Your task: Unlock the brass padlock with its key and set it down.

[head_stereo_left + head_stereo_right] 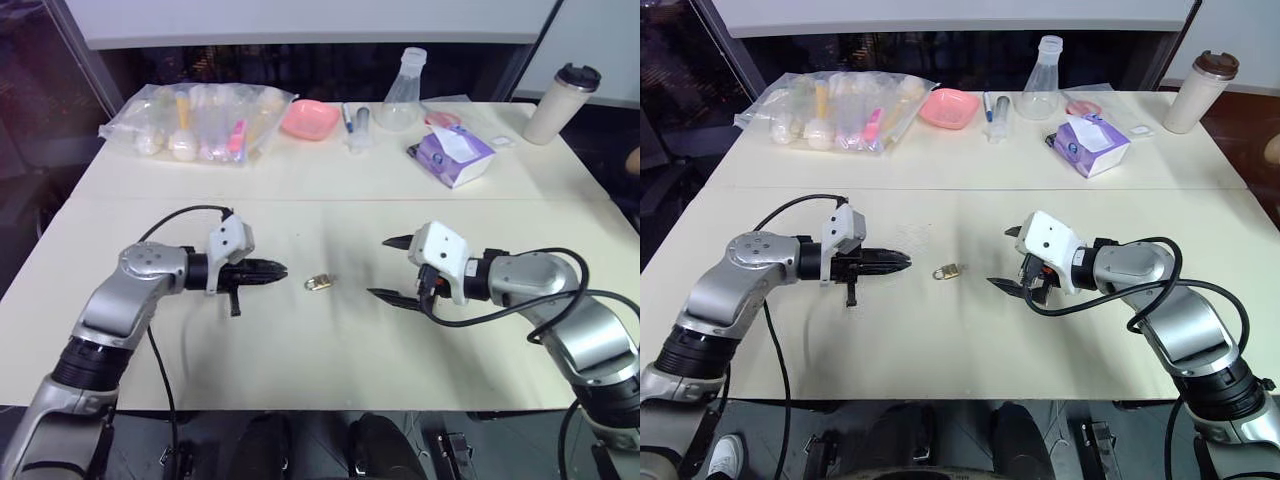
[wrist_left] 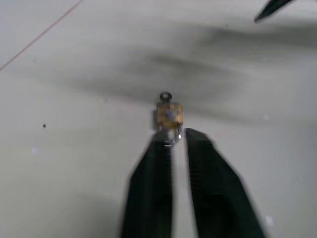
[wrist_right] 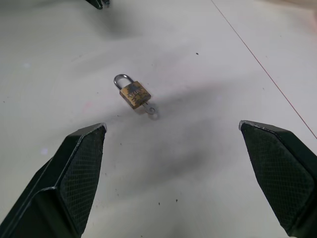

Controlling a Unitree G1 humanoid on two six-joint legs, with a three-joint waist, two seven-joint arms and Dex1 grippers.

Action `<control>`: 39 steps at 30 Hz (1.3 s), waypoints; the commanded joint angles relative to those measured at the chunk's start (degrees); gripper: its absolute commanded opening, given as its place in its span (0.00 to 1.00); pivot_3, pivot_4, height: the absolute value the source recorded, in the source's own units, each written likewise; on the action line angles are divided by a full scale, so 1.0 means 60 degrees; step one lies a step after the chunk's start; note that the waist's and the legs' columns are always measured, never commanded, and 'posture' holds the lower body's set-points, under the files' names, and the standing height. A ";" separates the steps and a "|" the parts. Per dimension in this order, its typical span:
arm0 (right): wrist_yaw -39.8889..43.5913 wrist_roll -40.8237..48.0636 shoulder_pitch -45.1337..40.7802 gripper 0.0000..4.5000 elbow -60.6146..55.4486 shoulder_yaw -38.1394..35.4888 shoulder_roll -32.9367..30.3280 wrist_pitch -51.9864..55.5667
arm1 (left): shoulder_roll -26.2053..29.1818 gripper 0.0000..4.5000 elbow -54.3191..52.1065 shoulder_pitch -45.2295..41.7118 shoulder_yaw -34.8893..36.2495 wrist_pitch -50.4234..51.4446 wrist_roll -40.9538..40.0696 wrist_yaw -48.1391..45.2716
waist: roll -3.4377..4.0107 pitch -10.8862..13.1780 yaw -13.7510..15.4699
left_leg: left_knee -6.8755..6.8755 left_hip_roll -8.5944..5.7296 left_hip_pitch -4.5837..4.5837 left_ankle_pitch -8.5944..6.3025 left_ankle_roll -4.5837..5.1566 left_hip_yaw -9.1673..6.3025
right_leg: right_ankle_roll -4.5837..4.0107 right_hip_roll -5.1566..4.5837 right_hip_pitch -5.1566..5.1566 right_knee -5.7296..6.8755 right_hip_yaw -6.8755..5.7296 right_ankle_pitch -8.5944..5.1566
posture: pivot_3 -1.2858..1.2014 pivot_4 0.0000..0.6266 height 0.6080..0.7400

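The brass padlock (image 1: 318, 283) lies flat on the cream table (image 1: 300, 380), midway between my two grippers. Its silvery shackle (image 3: 122, 79) arches over the gold body. The key (image 3: 151, 108) sticks out of the body's bottom end. My left gripper (image 1: 280, 270) points level at the padlock from the left, a short way off. Its two fingers (image 2: 153, 188) stand a narrow gap apart, with nothing between them. My right gripper (image 1: 379, 267) faces the padlock from the right, wide open and empty, and its fingertips (image 3: 84, 158) frame the lock from a distance.
Along the far side of the table stand a clear bag of small items (image 1: 200, 120), a pink bowl (image 1: 308, 118), a glass flask (image 1: 402, 95), a purple tissue pack (image 1: 452, 155) and a beige tumbler (image 1: 560, 103). A seam (image 1: 300, 198) crosses the tabletop.
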 commanded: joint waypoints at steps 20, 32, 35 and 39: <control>-0.0513 0.0005 0.0368 1.00 -0.0846 -0.0291 0.0034 0.0259 | -0.1650 0.62 0.0977 -0.0233 -0.1028 -0.1186 0.1336 0.0751 | 0.0000 0.0000 0.0008 | 0.0001 0.0000 0.0000 0.0000 0.0001 0.0000 | 0.0001 0.0003 -0.0001 0.0001 0.0000 0.0000 | 0.52 0.24 0.81; -0.0730 0.0054 0.0594 1.00 -0.1217 -0.0442 -0.0019 0.0557 | -0.2691 0.62 0.2185 -0.0508 -0.1531 -0.1807 0.2326 0.1612 | -0.0001 0.0000 -0.0009 | 0.0004 0.0002 0.0000 0.0000 0.0002 -0.0001 | 0.0001 0.0013 -0.0002 0.0003 0.0000 0.0001 | 0.52 0.24 0.81; -0.0749 0.0042 0.0659 1.00 -0.1295 -0.0488 -0.0043 0.0588 | -0.2768 0.62 0.2455 -0.0387 -0.1765 -0.2182 0.2804 0.1841 | 0.0000 0.0000 0.0008 | 0.0005 0.0001 0.0000 0.0000 0.0002 0.0000 | 0.0002 0.0012 0.0000 0.0003 0.0000 0.0001 | 0.52 0.24 0.81; -0.0750 0.0035 0.0625 1.00 -0.1273 -0.0524 -0.0072 0.0596 | -0.2805 0.56 0.2663 -0.0303 -0.1797 -0.2369 0.3027 0.1995 | 0.0000 -0.0002 0.0048 | 0.0007 -0.0002 0.0005 0.0000 0.0002 -0.0001 | 0.0002 0.0006 0.0010 0.0002 0.0000 0.0001 | 0.52 0.24 0.81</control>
